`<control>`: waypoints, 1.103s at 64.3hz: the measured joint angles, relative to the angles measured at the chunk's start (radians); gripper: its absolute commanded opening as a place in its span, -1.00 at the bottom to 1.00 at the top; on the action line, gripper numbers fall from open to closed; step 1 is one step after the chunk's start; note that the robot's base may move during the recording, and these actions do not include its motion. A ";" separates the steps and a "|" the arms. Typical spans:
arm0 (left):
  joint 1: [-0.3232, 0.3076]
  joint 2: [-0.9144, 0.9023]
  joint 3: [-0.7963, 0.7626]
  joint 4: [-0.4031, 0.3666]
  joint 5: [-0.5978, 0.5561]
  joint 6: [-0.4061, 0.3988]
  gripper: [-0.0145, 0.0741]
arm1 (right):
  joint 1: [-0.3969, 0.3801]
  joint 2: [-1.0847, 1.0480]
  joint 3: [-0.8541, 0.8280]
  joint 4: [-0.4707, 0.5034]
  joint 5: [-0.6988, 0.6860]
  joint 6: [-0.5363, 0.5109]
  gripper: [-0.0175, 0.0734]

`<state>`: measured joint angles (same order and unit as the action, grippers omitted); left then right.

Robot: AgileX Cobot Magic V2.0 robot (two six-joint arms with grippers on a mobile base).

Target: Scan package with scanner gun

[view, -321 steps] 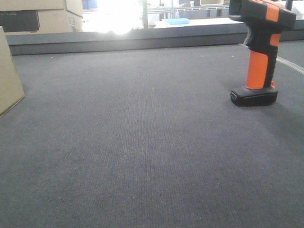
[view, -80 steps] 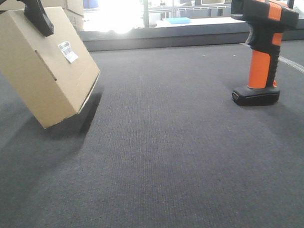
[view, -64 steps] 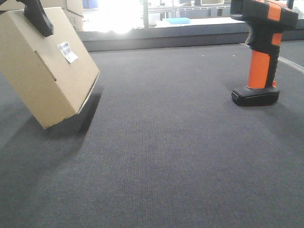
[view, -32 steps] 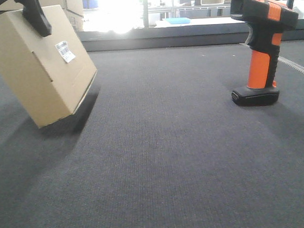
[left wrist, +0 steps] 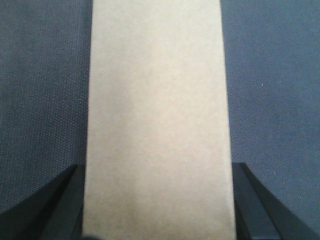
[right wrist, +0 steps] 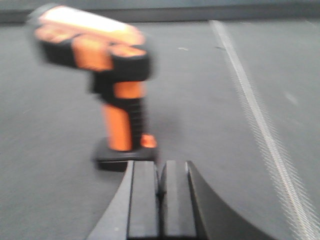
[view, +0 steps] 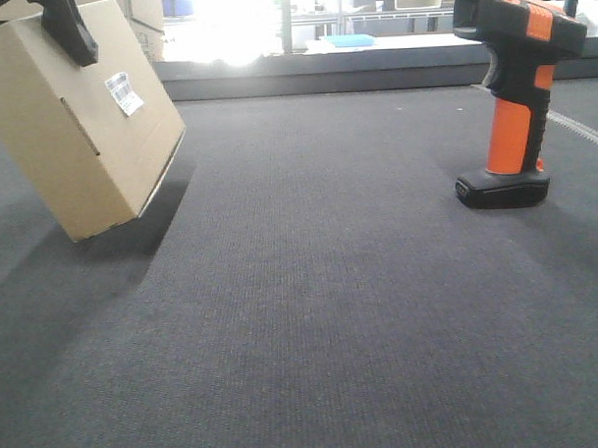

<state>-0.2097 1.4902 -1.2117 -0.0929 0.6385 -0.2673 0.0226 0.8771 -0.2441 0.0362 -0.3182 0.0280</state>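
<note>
The package [view: 74,124], a plain tan cardboard box with a small white barcode label [view: 123,92], hangs tilted at the far left of the front view. My left gripper [view: 68,28] is shut on its top edge. In the left wrist view the package [left wrist: 157,120] fills the middle with black fingers [left wrist: 55,205] on both sides. The scanner gun [view: 516,98] stands upright on its black foot at the right. In the right wrist view the scanner gun [right wrist: 110,85] is just ahead of my right gripper [right wrist: 160,200], which is shut and empty.
Dark grey carpet-like surface [view: 312,302] covers the table. A raised dark ledge [view: 323,81] runs along the far edge. Cardboard boxes [view: 139,13] stand behind the package at the back left. A white line [right wrist: 255,110] crosses the surface right of the scanner.
Five seconds ago the package rested at the left edge; my left gripper now holds it lifted and tilted. Over the last second it has drifted slightly left and up. The scanner gun has not moved.
</note>
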 measured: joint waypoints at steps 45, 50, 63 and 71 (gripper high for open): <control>0.000 0.000 0.000 0.000 -0.004 0.000 -0.64 | 0.064 0.551 -0.006 -0.012 -0.605 0.067 0.31; 0.000 0.000 0.000 0.000 -0.006 0.000 -0.64 | 0.064 0.606 -0.012 -0.012 -0.676 0.074 0.41; 0.000 0.000 0.000 0.000 -0.008 0.000 -0.64 | 0.064 0.724 -0.077 -0.010 -0.751 0.078 0.44; 0.000 0.000 0.000 0.000 -0.010 0.000 -0.64 | 0.064 0.751 -0.143 -0.008 -0.751 0.086 0.44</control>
<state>-0.2097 1.4902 -1.2117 -0.0929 0.6288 -0.2673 0.0866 1.6281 -0.3870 0.0283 -1.0691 0.1136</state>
